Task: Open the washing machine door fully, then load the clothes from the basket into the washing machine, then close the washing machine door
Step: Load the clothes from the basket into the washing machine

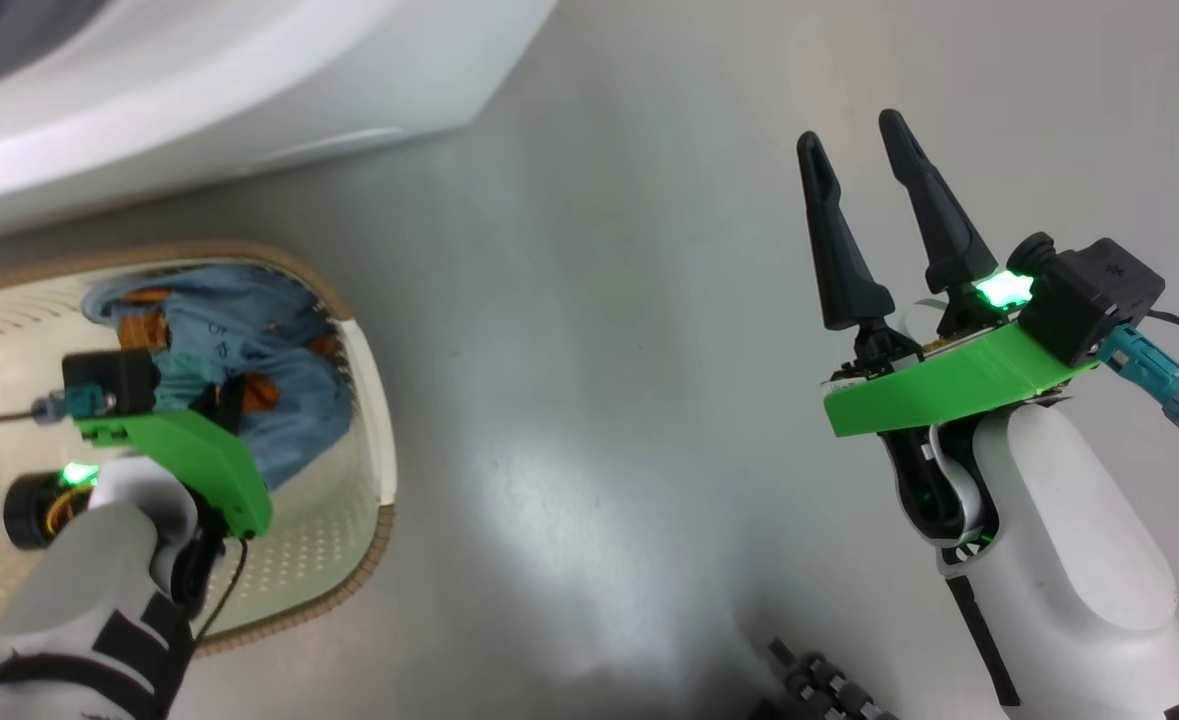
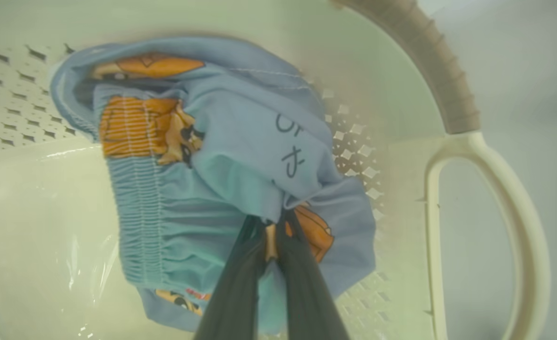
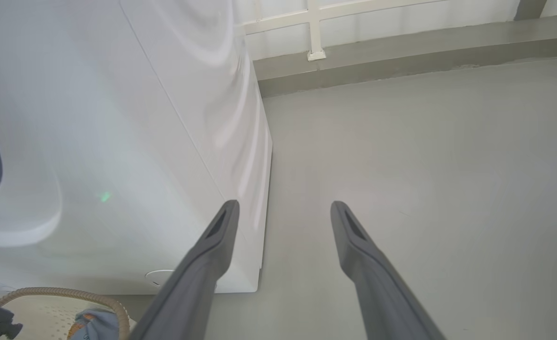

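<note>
While the left gripper (image 2: 271, 222) is closed tight on a fold of the blue clothes (image 2: 240, 141) inside the basket (image 2: 450, 94), the right gripper (image 1: 852, 130) hangs wide open, holding nothing, above the smooth grey floor (image 1: 599, 400) beside the white washing machine (image 1: 249, 90).

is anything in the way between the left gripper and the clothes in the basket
Nothing visible. The left gripper is shut on a fold of the light blue clothes inside the basket, and no other item lies between them.
</note>
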Controlling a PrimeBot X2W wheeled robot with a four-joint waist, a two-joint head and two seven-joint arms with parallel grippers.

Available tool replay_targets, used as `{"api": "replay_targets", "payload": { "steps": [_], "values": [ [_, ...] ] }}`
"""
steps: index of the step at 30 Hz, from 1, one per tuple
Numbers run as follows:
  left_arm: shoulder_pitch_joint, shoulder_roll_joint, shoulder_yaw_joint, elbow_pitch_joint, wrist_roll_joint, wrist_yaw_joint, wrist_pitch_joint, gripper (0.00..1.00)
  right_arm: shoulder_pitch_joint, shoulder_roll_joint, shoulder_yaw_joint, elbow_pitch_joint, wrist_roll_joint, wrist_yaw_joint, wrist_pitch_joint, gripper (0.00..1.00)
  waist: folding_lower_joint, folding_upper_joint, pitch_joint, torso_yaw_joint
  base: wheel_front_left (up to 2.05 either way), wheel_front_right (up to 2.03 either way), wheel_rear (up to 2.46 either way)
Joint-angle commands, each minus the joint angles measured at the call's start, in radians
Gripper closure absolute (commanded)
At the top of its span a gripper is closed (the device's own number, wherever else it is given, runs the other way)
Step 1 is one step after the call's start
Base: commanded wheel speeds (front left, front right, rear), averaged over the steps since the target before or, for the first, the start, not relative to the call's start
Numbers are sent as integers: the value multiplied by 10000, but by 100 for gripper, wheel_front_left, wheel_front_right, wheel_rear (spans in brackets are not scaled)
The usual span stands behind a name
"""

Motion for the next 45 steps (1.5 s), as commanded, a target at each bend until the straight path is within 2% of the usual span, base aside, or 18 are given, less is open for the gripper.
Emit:
{"api": "replay_targets", "payload": {
  "steps": [1,12,21,24,29,36,45],
  "values": [
    [532,271,135,-212,-201,10,-240,100,202,6,185,-104,-53,56,-80,0,0,0,-720,379,0,0,0],
    [1559,112,-324,-970,-1024,10,-1230,100,698,-437,290,485,221,56,-80,0,0,0,-2899,1043,0,0,0],
    [2247,6,-323,-1630,-1191,10,-1598,100,1237,-845,330,804,504,56,-80,0,0,0,-4433,1570,0,0,0],
    [2435,91,139,-2208,-1042,14,-1613,100,1444,-947,291,867,605,56,-80,0,0,0,-4909,1751,0,0,0],
    [3289,144,1254,-3768,-303,301,-1617,100,1865,-1104,289,986,763,56,-80,0,0,0,-5772,2039,0,0,0],
    [4637,145,2469,-5879,721,880,-1618,100,2413,-1409,256,1097,981,56,-80,0,0,0,-6799,2372,0,0,0],
    [5669,301,3175,-7750,1492,1601,-1619,100,2718,-1569,312,1106,1102,56,-80,0,0,0,-7344,2528,0,0,0]
  ]
}}
